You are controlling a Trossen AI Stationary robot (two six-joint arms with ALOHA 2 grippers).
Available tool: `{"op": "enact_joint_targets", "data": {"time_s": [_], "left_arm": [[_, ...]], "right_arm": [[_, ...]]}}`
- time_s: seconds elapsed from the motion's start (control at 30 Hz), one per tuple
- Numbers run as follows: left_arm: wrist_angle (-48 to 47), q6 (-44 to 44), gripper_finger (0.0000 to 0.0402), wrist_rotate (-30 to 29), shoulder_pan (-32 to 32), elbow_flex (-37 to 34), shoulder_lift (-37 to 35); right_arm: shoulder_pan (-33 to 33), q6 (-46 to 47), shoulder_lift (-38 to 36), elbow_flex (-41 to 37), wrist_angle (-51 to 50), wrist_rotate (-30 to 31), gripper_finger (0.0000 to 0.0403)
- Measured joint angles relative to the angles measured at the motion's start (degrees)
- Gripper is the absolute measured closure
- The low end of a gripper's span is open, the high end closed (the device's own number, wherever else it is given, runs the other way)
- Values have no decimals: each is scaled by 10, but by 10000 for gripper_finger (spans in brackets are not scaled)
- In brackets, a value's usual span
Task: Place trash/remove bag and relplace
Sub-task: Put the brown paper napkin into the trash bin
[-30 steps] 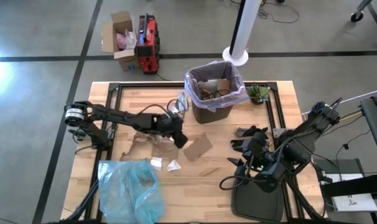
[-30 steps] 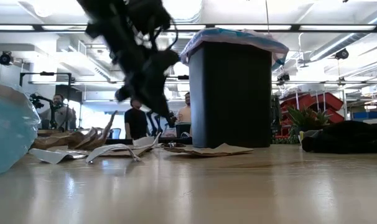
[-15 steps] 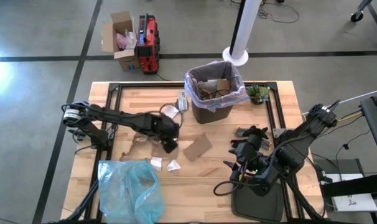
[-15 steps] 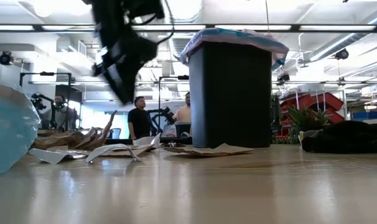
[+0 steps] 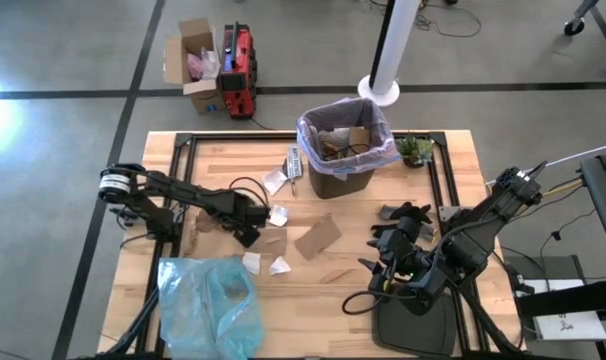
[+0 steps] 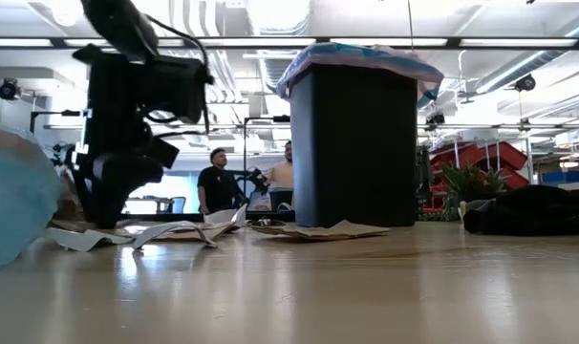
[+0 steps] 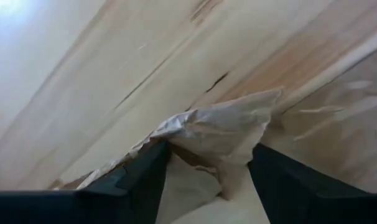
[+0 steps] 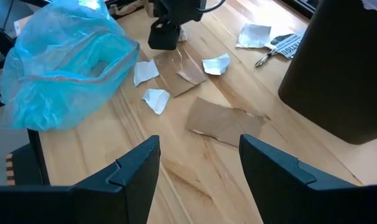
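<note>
The left arm reaches low across the table from its base at the left edge, wrist bent down so that the left gripper (image 5: 247, 236) sits close over the tabletop — its two dark fingers (image 7: 139, 180) stand apart, tips pointing down at the surface. The right arm is folded back near the table's right edge, its elbow raised, and the right gripper (image 5: 382, 262) hangs above the wood with its fingers (image 8: 129, 168) spread — nothing between them.

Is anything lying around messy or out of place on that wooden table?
Yes. Brown cardboard scraps and white paper bits lie scattered on the wooden table instead of in the black bin. A crumpled light-blue plastic bag sprawls at the table's front-left corner.
</note>
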Motion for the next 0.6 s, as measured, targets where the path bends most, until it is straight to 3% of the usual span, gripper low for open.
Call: {"op": "enact_joint_targets", "data": {"time_s": [0.17, 0.4, 0.6], "left_arm": [[61, 17, 226, 0, -3, -18, 1], [86, 91, 383, -13, -2, 5, 2], [88, 126, 389, -64, 0, 63, 1]], "right_arm": [[-5, 5, 0, 0, -1, 0, 197], [-17, -2, 0, 0, -2, 0, 197], [-22, -12, 0, 0, -4, 0, 197]]}}
